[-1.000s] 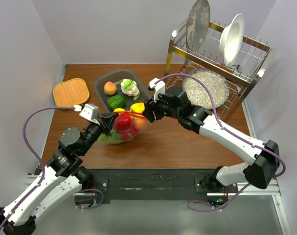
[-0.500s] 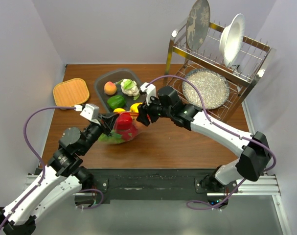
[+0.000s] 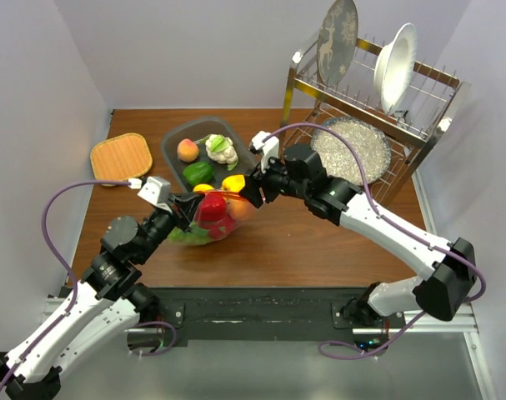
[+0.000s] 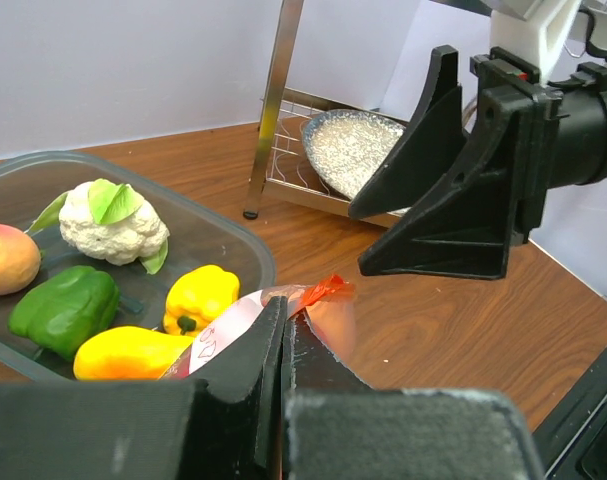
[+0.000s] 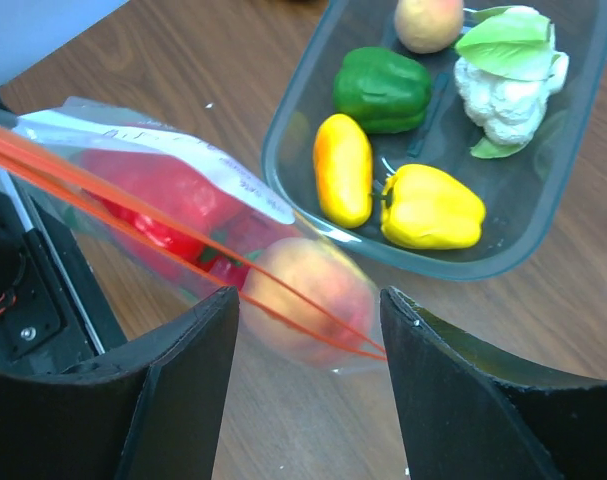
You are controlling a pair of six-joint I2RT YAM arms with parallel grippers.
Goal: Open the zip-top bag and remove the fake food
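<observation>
The zip-top bag [image 3: 209,221] hangs from my left gripper above the table, holding fake food: a red bell pepper [image 5: 168,205], a leafy green piece [image 3: 190,237] and an orange peach-like piece [image 5: 308,290]. My left gripper [image 3: 182,208] is shut on the bag's left edge, just behind the orange-red zip strip [image 4: 325,290]. In the right wrist view the strip's two sides run apart. My right gripper [image 5: 308,295] hovers open over the bag's right end, its fingers either side of the orange piece, with nothing held.
A grey tray [image 3: 173,142] behind the bag holds a peach [image 3: 187,150], a cauliflower [image 3: 222,150], a green pepper [image 3: 197,172] and yellow pieces [image 5: 431,208]. A dish rack [image 3: 419,92] with plates and a glass dish [image 3: 349,150] stands back right. A bamboo mat [image 3: 121,157] lies back left.
My right gripper pushed left and down over the bag, then drew back to the right, so the orange piece shows again. The left gripper and the bag stayed put.
</observation>
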